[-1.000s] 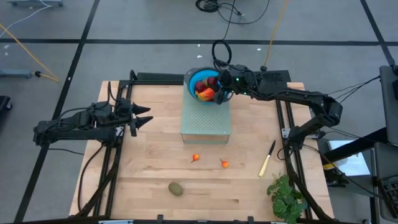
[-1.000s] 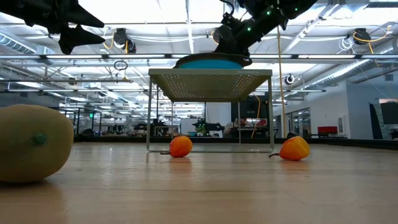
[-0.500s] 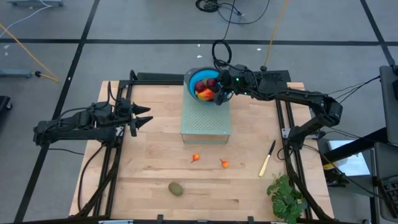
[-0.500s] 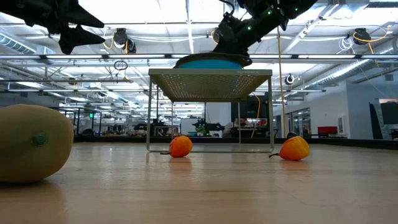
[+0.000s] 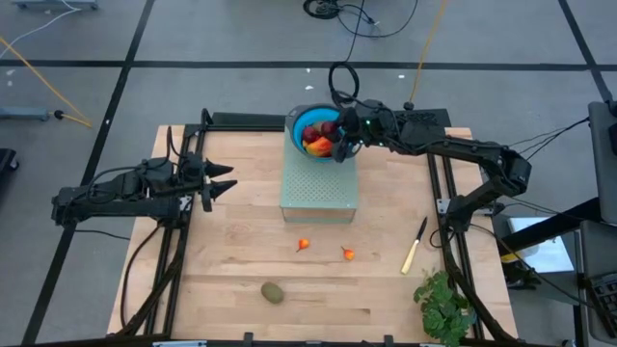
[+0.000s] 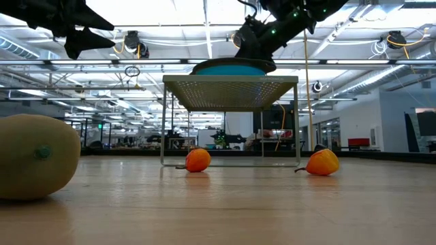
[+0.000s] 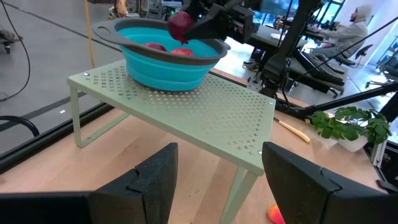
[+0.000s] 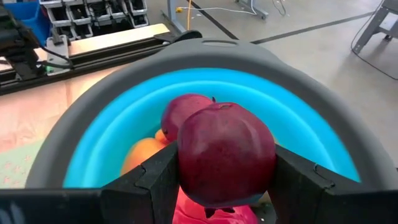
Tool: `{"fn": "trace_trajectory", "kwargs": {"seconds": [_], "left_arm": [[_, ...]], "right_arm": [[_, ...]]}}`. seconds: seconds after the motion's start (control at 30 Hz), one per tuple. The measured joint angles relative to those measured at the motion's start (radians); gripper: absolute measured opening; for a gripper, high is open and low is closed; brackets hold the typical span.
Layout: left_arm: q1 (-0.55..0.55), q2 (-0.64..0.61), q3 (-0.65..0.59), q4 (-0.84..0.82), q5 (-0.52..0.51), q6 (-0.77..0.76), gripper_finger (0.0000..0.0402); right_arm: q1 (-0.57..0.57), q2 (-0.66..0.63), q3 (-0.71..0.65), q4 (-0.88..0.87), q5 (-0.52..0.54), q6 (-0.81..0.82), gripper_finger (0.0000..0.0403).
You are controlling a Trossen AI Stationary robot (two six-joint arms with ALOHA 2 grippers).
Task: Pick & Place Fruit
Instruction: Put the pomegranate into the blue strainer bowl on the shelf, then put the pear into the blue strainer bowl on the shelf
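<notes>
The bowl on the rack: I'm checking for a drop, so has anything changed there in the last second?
Nothing visibly changed. The right tool still holds the dark red fruit above the blue bowl; no release. The left tool stays open at the table's left side.

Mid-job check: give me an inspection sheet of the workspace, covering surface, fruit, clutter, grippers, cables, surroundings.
Surface: wooden table with green perforated stand.
Job's things: blue bowl on stand holds fruit; dark red apple in right gripper over bowl; two small orange fruits and green oval fruit on table.
Clutter: knife, leafy bunch.
Grippers: left gripper open, empty, left of stand.
Cables: on floor behind table.
Surroundings: seated person.
</notes>
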Motion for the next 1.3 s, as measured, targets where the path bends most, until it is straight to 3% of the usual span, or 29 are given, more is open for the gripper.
{"fn": "trace_trajectory", "kwargs": {"seconds": [1.0,1.3], "left_arm": [[0.0,0.0,0.0,0.0,0.0,-0.001,0.0234],[0.0,0.0,0.0,-0.001,0.0,-0.002,0.0235]], "right_arm": [[0.0,0.0,0.0,-0.005,0.0,0.08,0.0231],[-0.005,-0.064,-0.002,0.03,0.006,0.078,0.0232]]}}
